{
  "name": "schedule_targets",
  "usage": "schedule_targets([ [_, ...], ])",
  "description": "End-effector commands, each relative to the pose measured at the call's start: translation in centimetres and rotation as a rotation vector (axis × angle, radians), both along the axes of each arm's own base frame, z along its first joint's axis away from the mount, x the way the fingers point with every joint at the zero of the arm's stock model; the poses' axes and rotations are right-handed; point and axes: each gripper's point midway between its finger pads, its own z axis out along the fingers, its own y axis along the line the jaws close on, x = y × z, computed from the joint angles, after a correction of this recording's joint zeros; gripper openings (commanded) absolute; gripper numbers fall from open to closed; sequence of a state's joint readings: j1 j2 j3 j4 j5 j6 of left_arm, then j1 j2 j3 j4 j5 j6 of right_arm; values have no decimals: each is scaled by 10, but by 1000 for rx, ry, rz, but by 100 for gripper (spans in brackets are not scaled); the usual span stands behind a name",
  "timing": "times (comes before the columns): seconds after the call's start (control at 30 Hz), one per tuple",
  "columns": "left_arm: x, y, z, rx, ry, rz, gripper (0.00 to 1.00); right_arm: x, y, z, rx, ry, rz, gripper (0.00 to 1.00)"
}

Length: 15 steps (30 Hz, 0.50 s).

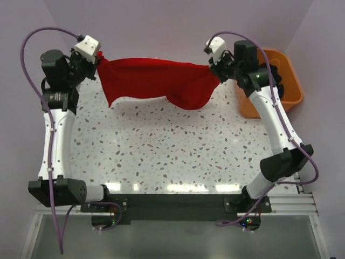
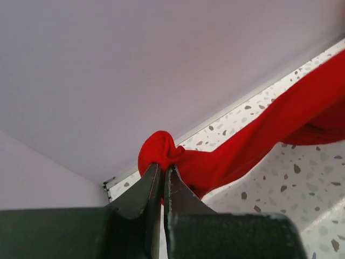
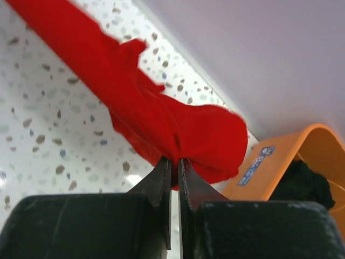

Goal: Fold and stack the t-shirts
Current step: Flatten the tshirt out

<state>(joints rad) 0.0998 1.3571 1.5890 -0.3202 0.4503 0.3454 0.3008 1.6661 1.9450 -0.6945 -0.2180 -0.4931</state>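
Observed shirt [image 1: 156,81] slung above counter [image 1: 161,156], ends gripped by clenched left hand [image 2: 163,167] and right hand [image 3: 173,161].

Not much to read here, tbh. Only one label spotted: a small blue sticker [image 3: 259,162] on the outer wall of the orange tub [image 3: 315,131], caught in the right wrist view just below the tub's rim. Long and narrow, sitting slantwise in the shot, white print on the blue, maybe in two short rows. Way too small and blurry to spell out, so can't tell brand from number, or even letters from symbols. Same tub [image 1: 294,89] in the top view at the table's far right, sticker not to be made out from up there. Nothing else legible anywhere.
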Motion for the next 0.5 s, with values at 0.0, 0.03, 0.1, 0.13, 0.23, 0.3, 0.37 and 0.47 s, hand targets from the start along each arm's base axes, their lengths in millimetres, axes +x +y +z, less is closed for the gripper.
schedule_targets([
  [0.0,-39,-2,-25,137,31,-53,0,-48,0,-54,-140,102,131,0],
  [0.03,-48,-6,-40,161,68,-87,0,-68,10,-72,-164,154,202,1],
  [0.1,-70,-7,-85,201,184,-116,0,-115,15,-115,-218,282,318,9],
  [0.13,-77,-8,-99,208,219,-130,0,-130,20,-124,-223,307,355,18],
  [0.23,-113,-19,-158,288,363,-275,0,-162,10,-160,-239,443,378,67],
  [0.3,-137,-19,-192,318,464,-315,0,-175,0,-175,-273,515,389,79],
  [0.37,-151,-14,-218,335,547,-316,0,-169,-13,-183,-268,546,351,80],
  [0.47,-150,-3,-240,349,607,-264,0,-156,-29,-201,-272,630,290,78],
])
